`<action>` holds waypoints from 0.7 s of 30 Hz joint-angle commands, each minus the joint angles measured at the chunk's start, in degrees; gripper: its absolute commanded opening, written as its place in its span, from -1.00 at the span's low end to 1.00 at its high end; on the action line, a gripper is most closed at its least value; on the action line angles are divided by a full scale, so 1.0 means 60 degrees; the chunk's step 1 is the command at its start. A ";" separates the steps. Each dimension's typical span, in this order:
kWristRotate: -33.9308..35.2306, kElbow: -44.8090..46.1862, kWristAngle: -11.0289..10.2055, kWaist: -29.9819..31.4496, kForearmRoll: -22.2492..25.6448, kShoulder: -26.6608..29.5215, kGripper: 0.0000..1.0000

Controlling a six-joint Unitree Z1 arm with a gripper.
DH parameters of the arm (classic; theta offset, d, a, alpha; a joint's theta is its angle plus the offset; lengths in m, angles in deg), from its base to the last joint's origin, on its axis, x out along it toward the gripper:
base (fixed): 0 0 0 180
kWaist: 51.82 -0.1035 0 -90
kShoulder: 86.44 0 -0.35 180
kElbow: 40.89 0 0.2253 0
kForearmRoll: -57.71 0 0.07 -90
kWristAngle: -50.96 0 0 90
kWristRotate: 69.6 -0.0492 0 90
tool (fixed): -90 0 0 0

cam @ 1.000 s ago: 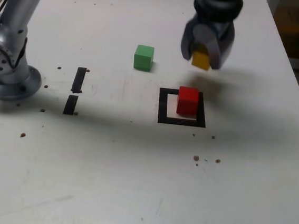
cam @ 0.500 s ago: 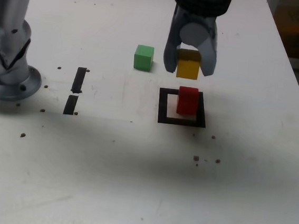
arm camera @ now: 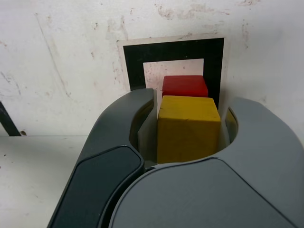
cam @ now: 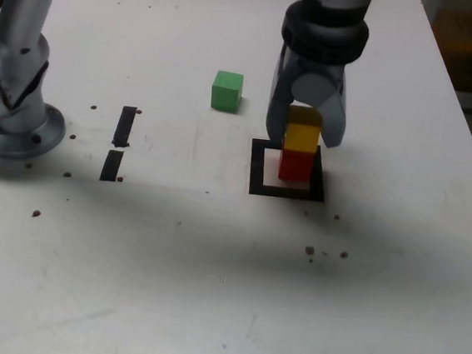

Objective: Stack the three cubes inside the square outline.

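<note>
The end effector (cam: 303, 139) points down over the square outline (cam: 257, 167), its 2 grey jaws closed narrowly on the yellow cube (cam: 302, 136), 1 jaw on each side of it. The wrist view confirms the grip: the yellow cube (arm camera: 188, 128) fills the gap between the jaws, touching the one on 1 side, with a thin slit showing on the other.

The yellow cube sits directly above the red cube (cam: 296, 166), and their faces appear to meet, though the exterior view cannot settle whether its weight rests there. The red cube stands inside the square outline, toward the 3 o'clock side of the pale patch in the exterior view. In the wrist view the red cube (arm camera: 185, 86) peeks out past the yellow one, with the black border (arm camera: 173, 51) beyond it.

The green cube (cam: 226, 91) lies alone on the white surface (cam: 210, 275), at about 10 o'clock from the outline and well apart from it. 2 short black strips (cam: 119, 142) sit at 9 o'clock, near the arm's base (cam: 11, 122).
</note>
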 commanded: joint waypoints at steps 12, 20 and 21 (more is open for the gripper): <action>-0.0150 0.0151 -0.0001 -0.0004 -0.0111 -0.0186 -0.19; -0.0247 0.0190 0.0155 -0.0006 0.0029 -0.0083 0.71; -0.0248 0.0195 0.0162 -0.0006 0.0067 -0.0034 0.74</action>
